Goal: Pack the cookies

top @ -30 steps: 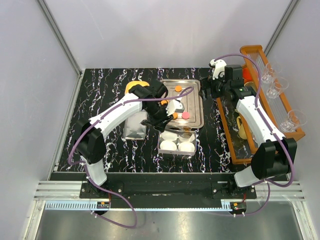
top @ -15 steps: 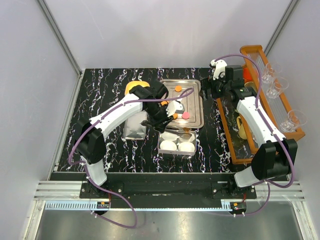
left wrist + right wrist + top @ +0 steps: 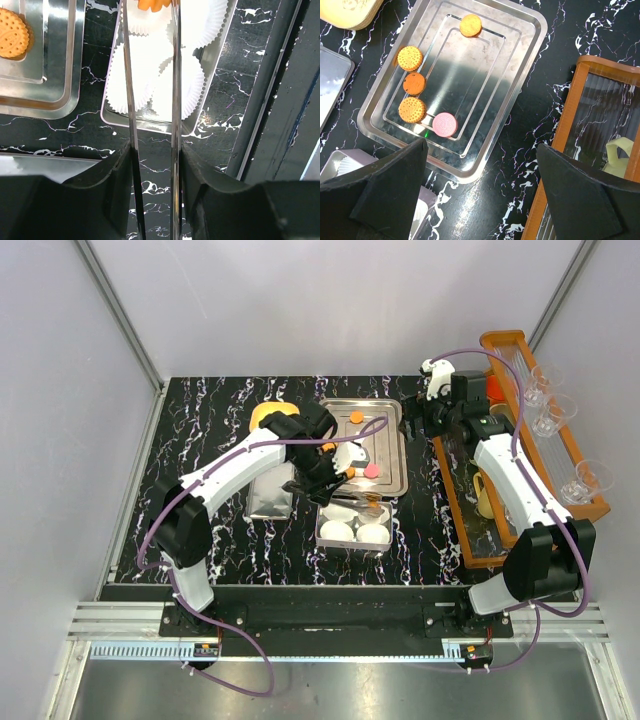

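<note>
Marbled table (image 3: 200, 420); right wrist view shows five cookies (image 3: 413, 83).

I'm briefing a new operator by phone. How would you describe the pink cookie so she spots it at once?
Find the large steel tray mid-table. Round cookies lie in it. The pink cookie lies by the tray's near edge, the only one not orange.

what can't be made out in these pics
- Left wrist view: the orange scalloped cookie is cut off by the top edge, so whether the thin metal blades grip it cannot be told.
- Top view: the small steel tin of white paper cups is partly hidden under the left arm.
- Right wrist view: the pale yellow object in the wooden tray is blurred by ribbed plastic.
</note>
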Robot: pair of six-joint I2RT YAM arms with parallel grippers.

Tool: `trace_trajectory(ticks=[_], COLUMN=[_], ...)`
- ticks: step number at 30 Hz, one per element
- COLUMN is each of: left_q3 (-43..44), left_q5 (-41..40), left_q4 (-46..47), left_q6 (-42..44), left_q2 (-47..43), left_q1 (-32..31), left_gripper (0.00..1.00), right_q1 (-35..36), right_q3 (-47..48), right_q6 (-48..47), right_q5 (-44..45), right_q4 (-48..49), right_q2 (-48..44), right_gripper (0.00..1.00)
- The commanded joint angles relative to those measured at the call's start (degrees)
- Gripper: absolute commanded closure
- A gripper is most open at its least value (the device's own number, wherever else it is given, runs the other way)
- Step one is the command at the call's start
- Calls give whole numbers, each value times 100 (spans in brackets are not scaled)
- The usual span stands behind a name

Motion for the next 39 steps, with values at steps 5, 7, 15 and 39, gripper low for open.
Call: trace_trajectory(ticks=[5,7,15,39], left_q3=[-83,-118,-110,971], left_q5=[-48,-66,-39,-101], left_q4=[267,285,346,874], left_q6=[36,36,1,-623], left_q2=[-98,-115,-168,130], left_q1=[-33,-24,-24,599], left_gripper=[55,55,55,56], right_q1=[-16,-16,-25,-16], right_q3=[101,127,66,-39], right_q6=[62,62,88,71], right_q5=[-17,-17,-34,1], right_q4=[192,191,200,235], right_q2=[-147,-121,-112,-156], right_gripper=[0,0,0,0])
